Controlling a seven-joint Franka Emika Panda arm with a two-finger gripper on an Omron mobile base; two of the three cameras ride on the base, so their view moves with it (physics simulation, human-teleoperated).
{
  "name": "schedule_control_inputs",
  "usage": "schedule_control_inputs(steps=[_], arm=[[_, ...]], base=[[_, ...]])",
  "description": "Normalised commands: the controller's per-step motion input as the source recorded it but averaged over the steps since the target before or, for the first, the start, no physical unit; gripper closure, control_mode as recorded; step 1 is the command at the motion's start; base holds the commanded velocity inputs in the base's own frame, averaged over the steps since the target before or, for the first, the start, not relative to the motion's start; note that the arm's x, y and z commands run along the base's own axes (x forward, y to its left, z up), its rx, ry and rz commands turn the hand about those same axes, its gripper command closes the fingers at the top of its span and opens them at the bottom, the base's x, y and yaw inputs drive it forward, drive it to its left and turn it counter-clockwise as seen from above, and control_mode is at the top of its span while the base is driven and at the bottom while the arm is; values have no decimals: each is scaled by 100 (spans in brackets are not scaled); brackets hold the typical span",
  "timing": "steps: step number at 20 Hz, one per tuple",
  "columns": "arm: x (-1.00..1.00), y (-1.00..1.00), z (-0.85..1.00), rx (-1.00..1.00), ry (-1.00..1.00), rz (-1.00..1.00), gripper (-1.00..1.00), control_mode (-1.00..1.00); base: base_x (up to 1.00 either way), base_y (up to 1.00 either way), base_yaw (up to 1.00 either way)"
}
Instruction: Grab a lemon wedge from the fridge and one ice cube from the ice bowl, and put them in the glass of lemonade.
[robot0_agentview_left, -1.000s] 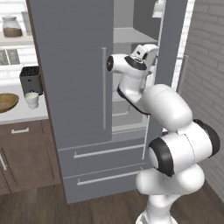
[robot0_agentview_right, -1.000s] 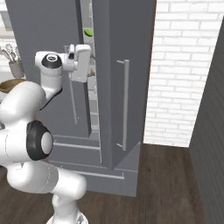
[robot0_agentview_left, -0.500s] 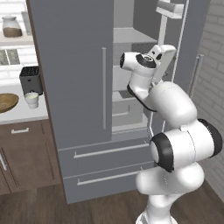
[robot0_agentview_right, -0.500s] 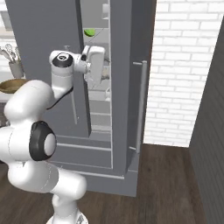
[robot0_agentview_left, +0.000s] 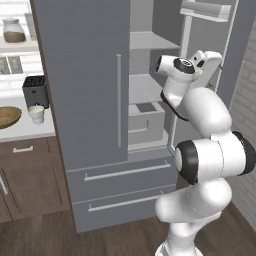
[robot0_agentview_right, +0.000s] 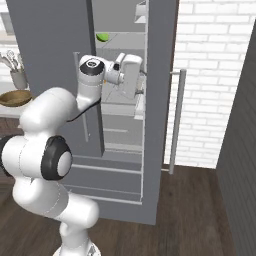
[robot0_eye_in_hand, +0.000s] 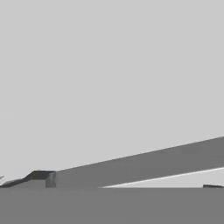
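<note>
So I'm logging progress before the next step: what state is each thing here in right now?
fridge: right door swung open, left door shut, both lower drawers shut.
claw: open, holding nothing, up at the open fridge compartment.
glass of lemonade: upright on the counter beside the toaster.
ice bowl: on the counter, contents too small to tell.

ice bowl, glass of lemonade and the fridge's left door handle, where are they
ice bowl (robot0_agentview_left: 7, 116), left base view, on its wooden inner side
glass of lemonade (robot0_agentview_left: 36, 113), left base view, on the cup's wall
fridge left door handle (robot0_agentview_left: 119, 100), left base view, mid bar
</note>
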Motion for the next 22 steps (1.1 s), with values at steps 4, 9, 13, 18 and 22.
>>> schedule_control_inputs(steps=[4, 9, 13, 18, 22], arm=[[-9, -82, -3, 7, -1, -12, -100, -100], [-34, 10, 0, 4, -10, 1, -100, -100], [-53, 64, 0, 0, -24, 12, -100, -100], [-51, 77, 0, 2, -30, 20, -100, -100], [-29, 71, 0, 22, -30, 36, -100, -100]], base=[[0, 0, 0], [0, 0, 0], [0, 0, 0], [0, 0, 0], [0, 0, 0]])
